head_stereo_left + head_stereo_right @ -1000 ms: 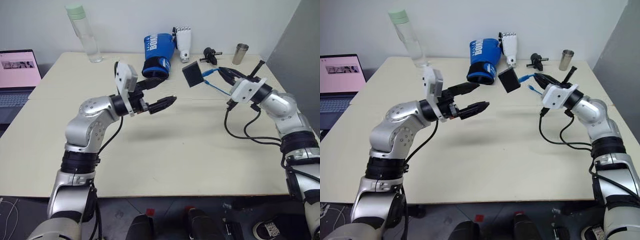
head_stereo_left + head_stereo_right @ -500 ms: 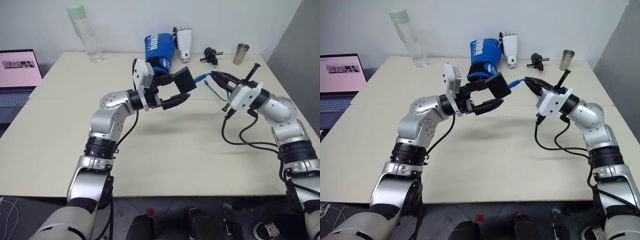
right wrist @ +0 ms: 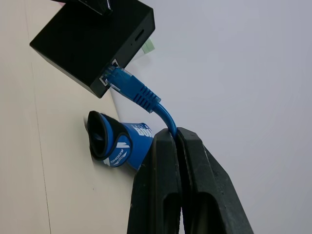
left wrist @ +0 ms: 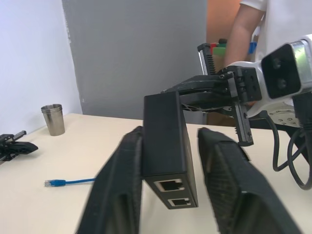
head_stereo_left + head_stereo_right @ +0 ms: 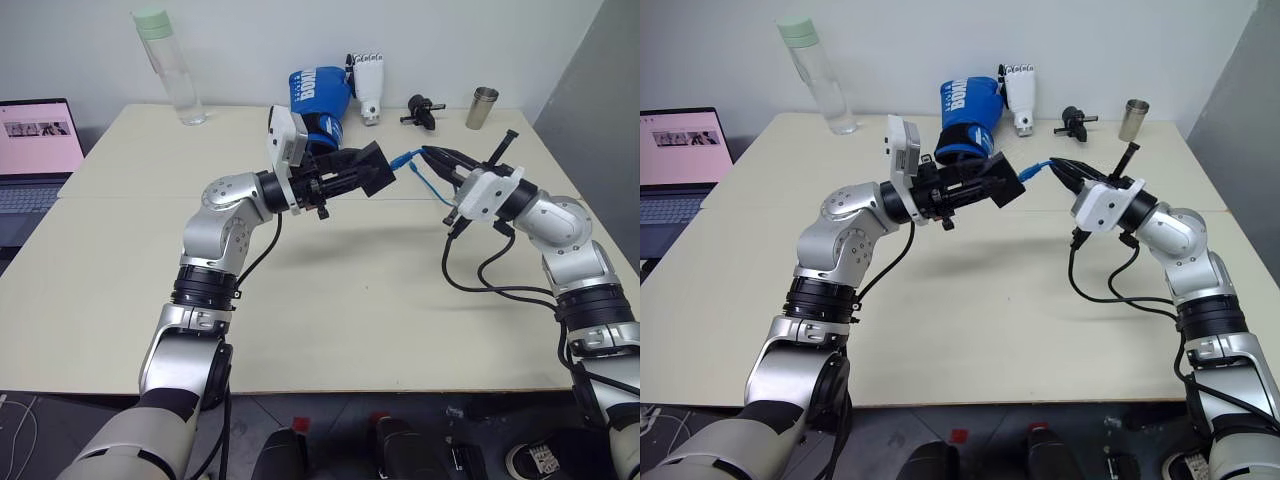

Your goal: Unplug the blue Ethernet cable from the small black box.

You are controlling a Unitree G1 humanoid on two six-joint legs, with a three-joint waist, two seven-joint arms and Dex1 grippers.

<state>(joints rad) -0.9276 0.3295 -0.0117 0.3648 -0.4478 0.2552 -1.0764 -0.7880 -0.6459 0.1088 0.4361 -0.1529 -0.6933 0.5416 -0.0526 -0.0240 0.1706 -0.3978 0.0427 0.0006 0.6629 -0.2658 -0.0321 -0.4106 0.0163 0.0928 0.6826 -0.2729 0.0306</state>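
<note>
L gripper (image 5: 352, 181) closing on small matte-black square box (image 5: 375, 168); R gripper (image 5: 430, 153) pinching thin bright-blue Ethernet cable (image 3: 146, 100) (plug seated in box).

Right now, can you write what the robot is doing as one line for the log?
left gripper: closing on small black box | right gripper: shut on blue Ethernet cable | cable: plugged in

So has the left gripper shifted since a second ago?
Yes. The left gripper swung right, from below the blue boxing glove to the small black box, and its jaws are now closing on it.
</note>
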